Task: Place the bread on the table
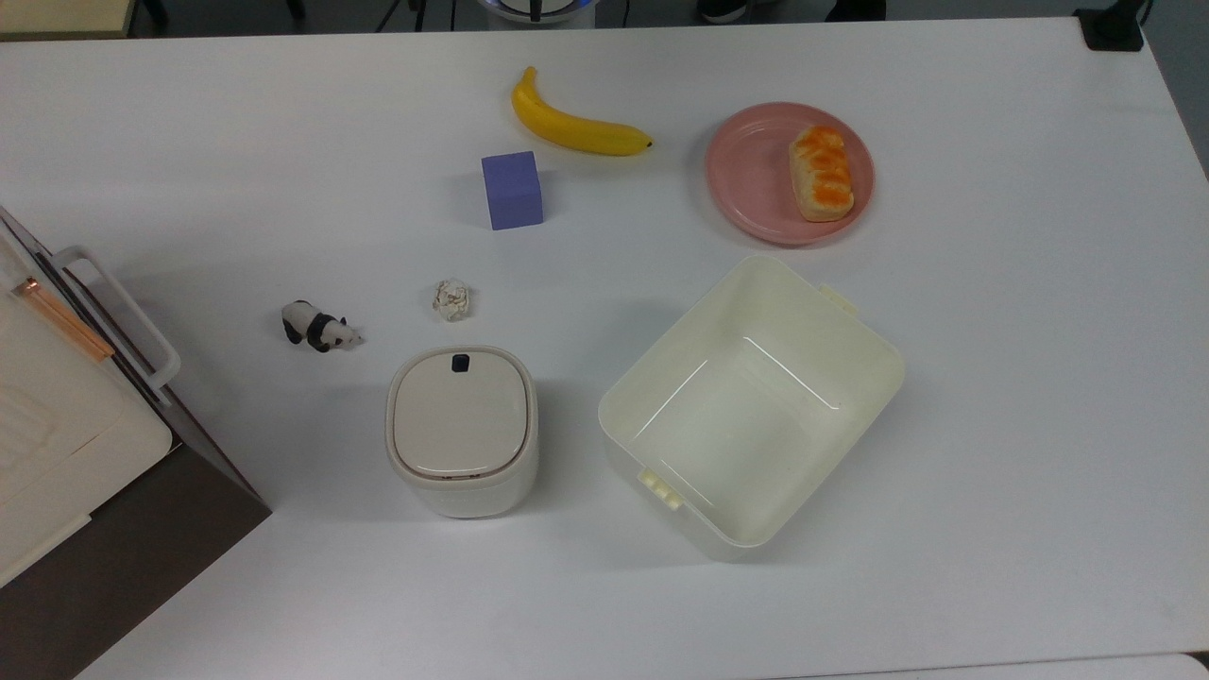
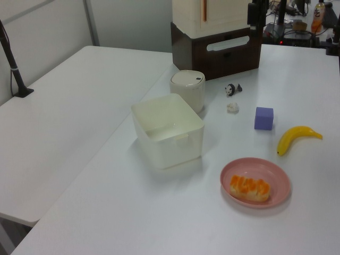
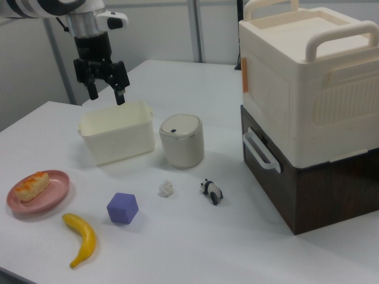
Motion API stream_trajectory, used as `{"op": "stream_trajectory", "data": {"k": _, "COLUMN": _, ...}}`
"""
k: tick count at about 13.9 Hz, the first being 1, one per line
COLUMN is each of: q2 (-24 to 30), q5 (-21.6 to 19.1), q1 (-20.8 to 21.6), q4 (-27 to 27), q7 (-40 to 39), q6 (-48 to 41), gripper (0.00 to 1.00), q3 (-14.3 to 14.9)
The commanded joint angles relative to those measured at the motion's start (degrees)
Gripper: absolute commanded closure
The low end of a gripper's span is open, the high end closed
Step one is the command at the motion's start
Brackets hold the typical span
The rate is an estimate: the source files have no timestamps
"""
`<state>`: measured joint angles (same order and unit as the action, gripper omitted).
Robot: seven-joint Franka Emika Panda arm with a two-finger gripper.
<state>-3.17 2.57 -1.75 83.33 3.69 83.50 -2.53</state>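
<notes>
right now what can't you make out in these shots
- Arm above the hand: cut off by the right view's top edge.
- Stacked boxes: cut off by the top view's left edge.
- Lidded bin: the closed lid hides its inside.
- Bread underside: hidden against the pink plate.

White arm with black bands, silver wrist, and a black gripper (image 3: pixel 106 93) with two fingers

bread (image 1: pixel 821 174) glossy top | table (image 1: pixel 992 397) matte | bin (image 1: pixel 751 406) smooth plastic
</notes>
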Motion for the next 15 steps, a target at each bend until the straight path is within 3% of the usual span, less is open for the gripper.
{"op": "stream_trajectory", "data": {"k": 1, "q2": 0.62, "q5": -1.07, "q1": -0.61, "q4": 0.87, "q7": -1.31, "q6": 0.7, "gripper": 0.0, "q3": 0.42}}
{"op": "stream_trajectory", "data": {"k": 15, "q2": -0.61, "q5": -1.16, "q1": -0.45, "q4": 0.86, "q7": -1.49, "q6": 2.71, "gripper": 0.0, "q3": 0.34}}
